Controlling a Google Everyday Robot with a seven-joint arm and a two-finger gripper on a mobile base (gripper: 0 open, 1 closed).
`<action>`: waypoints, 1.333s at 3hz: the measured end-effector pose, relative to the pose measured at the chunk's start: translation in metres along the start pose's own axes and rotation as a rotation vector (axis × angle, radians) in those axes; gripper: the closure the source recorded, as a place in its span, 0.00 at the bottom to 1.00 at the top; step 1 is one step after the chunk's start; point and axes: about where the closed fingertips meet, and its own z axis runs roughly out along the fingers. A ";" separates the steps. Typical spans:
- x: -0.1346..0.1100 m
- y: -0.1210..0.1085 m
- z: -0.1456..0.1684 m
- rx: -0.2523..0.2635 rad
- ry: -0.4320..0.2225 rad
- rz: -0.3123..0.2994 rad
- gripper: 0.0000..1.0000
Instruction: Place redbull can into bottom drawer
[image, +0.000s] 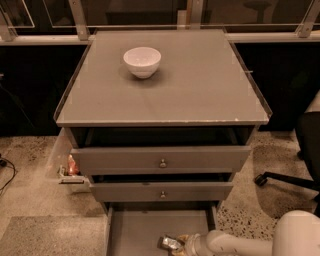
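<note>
- the redbull can (169, 243) is at the bottom centre of the frame, over the floor of the bottom drawer (145, 230) near its front right part.
- the end effector (178, 244) is at the can's right end, clenched on it and grasping the can.
- the white arm (235, 245) reaches in from the lower right corner, lying low across the drawer's right wall.
- the bottom drawer is pulled out well past the two grey drawers above it.
- the middle drawer (162, 191) and the top drawer (160, 159) each stand slightly open, each with a small round knob.
- a white bowl (142, 61) stands upright on the cabinet's top surface (200, 85), toward the upper left.
- a black chair base (287, 179) is at the right edge.
</note>
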 end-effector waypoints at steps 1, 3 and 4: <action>0.004 0.003 0.018 -0.027 0.014 0.007 1.00; 0.004 0.003 0.020 -0.029 0.014 0.007 0.59; 0.004 0.003 0.020 -0.029 0.014 0.007 0.36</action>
